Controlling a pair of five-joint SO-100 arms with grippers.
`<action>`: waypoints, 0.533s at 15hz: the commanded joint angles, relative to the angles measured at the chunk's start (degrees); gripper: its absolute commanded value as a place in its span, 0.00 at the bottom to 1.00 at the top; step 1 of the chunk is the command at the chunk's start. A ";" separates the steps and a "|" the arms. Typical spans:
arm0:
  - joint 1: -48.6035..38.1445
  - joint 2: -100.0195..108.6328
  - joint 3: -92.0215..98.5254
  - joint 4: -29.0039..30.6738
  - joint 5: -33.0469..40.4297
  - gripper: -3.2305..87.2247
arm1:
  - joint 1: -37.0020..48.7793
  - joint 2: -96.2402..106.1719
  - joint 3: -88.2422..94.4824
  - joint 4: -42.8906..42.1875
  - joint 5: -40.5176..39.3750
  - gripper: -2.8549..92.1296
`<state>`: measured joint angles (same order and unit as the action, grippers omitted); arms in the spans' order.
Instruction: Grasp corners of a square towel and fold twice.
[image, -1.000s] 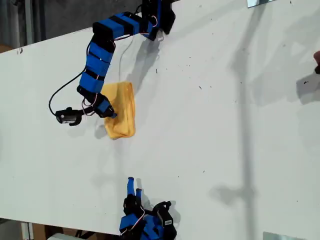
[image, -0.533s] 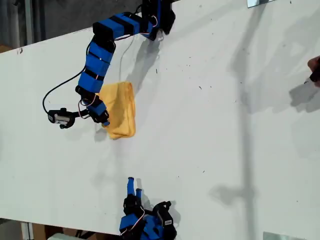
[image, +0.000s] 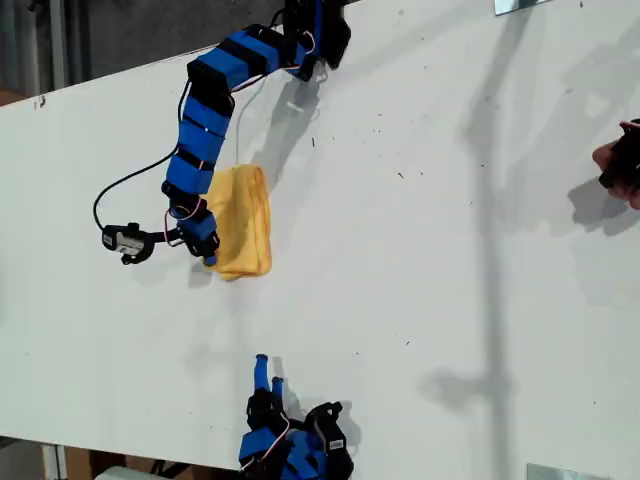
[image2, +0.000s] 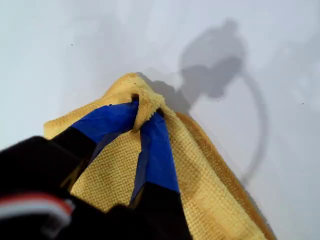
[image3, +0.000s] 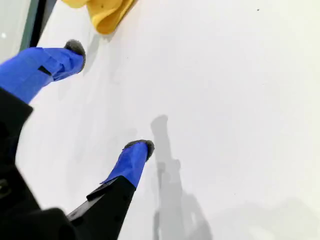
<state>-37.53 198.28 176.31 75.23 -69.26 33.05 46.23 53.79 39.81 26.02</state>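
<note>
The towel (image: 243, 221) lies folded into a narrow strip on the white table (image: 420, 300), at about ten o'clock from the middle of the exterior view; its long axis runs from twelve to six, and the end toward six is rounded and a little bunched. My first gripper (image: 207, 252) sits at the strip's edge on the exterior view's left, near that lower end; its arm (image: 205, 120) reaches down from a base at twelve o'clock on the table's far edge. In the first wrist view my first gripper (image2: 136, 106) is pinched narrow on cloth; both blue fingers (image2: 159, 155) meet at a small yellow tuft, which looks like a corner (image2: 142, 100) with its hem, and layers of the towel (image2: 210, 190) spread beneath and beside them. A black cable (image: 125, 180) loops from the arm out toward nine o'clock.

My second gripper (image: 267, 372) rests at six o'clock in the exterior view, well apart from the towel, its tips aimed toward twelve; in the second wrist view its fingers (image3: 131, 162) stand wide, nothing between them, only bare table; the towel's (image3: 102, 12) end shows far off beyond the tips.

At three o'clock, on the exterior view's right edge, a person's hand (image: 620, 172) holds something dark; I cannot tell what it is.
</note>
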 joint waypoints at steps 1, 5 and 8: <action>0.70 0.44 -0.26 0.70 -0.88 0.41 | -0.70 0.44 -4.66 -1.76 -0.53 0.03; 0.79 0.44 -0.26 0.79 -0.88 0.41 | -1.05 4.57 -3.52 0.44 0.70 0.34; 0.79 0.44 -0.26 0.79 -0.88 0.41 | -1.23 10.90 -2.37 2.02 -0.18 0.34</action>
<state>-37.35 198.28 176.31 75.41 -69.35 32.61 48.96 53.79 41.48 26.63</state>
